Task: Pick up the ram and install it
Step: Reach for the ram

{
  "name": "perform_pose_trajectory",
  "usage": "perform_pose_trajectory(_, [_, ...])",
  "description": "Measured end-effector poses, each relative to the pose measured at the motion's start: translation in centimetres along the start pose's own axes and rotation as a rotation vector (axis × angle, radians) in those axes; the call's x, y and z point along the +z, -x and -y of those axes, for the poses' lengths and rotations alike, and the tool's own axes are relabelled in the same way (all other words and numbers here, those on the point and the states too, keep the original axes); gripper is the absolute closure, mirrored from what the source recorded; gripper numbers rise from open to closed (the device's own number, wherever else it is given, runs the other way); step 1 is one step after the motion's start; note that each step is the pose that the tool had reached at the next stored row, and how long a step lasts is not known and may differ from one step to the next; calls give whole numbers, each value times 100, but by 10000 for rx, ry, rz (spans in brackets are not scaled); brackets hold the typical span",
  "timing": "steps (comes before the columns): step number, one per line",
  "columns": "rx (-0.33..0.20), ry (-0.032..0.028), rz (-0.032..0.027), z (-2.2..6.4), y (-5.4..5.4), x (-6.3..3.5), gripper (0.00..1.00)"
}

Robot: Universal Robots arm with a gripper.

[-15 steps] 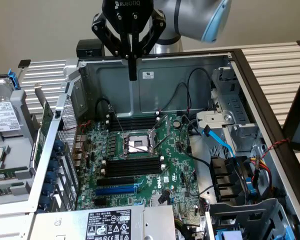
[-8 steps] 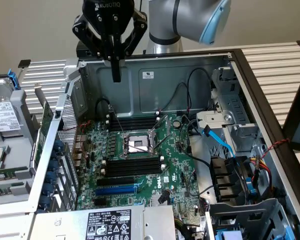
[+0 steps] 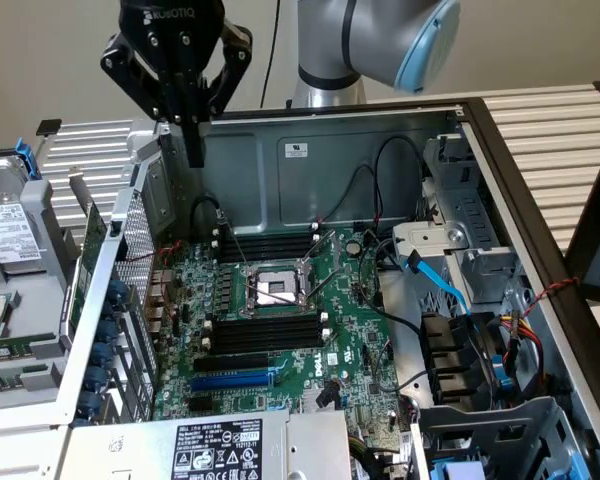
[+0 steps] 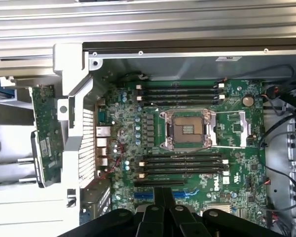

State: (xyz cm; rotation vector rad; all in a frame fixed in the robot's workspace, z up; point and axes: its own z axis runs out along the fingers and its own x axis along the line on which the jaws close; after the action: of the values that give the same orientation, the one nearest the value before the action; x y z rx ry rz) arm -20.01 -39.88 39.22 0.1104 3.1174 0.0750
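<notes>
The ram (image 3: 92,262) (image 4: 43,140) is a long green stick with a small white label, sitting in a grey holder outside the case's side wall, at the exterior view's far left. My gripper (image 3: 195,158) (image 4: 162,195) hangs high above the case's back left corner, up and to the right of the ram and well apart from it. Its fingers (image 3: 194,130) are pressed together with nothing between them. On the motherboard lie two banks of long black slots (image 3: 265,332) (image 4: 183,165) on either side of the processor socket (image 3: 270,290) (image 4: 187,129).
A blue slot (image 3: 232,381) lies in front of the near black slots. Drive trays (image 3: 5,240) stand at the exterior view's left. Cables and a blue data lead (image 3: 435,275) crowd the right of the case. The case's perforated wall (image 3: 140,260) rises between ram and motherboard.
</notes>
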Motion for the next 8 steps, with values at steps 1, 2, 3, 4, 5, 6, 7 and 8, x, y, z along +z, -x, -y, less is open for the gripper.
perform_pose_trajectory(1, [0,-1,0,3,-45,-1,90])
perform_pose_trajectory(2, [0,0,0,6,-90,-2,90])
perform_pose_trajectory(3, [-1,-6,0,10,-136,-3,90])
perform_pose_trajectory(4, [-1,-22,1,13,-181,-4,90])
perform_pose_trajectory(5, [-1,-39,2,16,-225,-5,90])
perform_pose_trajectory(6, [-1,-60,4,19,-271,-6,90])
perform_pose_trajectory(7, [-3,-96,6,24,-315,-7,90])
perform_pose_trajectory(8, [-4,-149,10,28,-361,-8,90])
